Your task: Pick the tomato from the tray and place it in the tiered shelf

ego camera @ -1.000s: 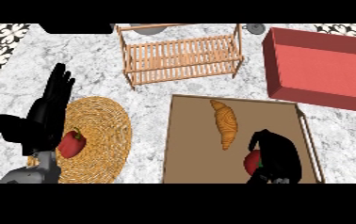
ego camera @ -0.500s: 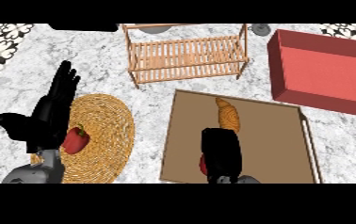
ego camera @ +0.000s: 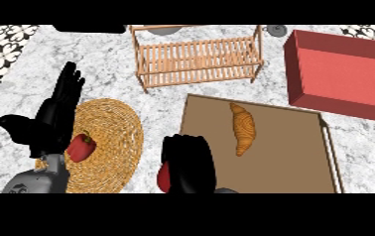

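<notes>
My right hand (ego camera: 189, 163) is curled round the red tomato (ego camera: 164, 178), of which only a red sliver shows at its left side. It hovers over the near left corner of the brown tray (ego camera: 293, 150). The wooden tiered shelf (ego camera: 198, 56) stands at the back, beyond the tray. My left hand (ego camera: 55, 112) rests open at the left, fingers up.
A croissant (ego camera: 243, 128) lies in the middle of the tray. A woven mat (ego camera: 110, 136) at the left holds a red pepper (ego camera: 81, 147). A red box (ego camera: 333, 71) sits at the back right.
My right hand has carried the tomato from the tray's right side across to its near left corner. The left hand has stayed where it was.
</notes>
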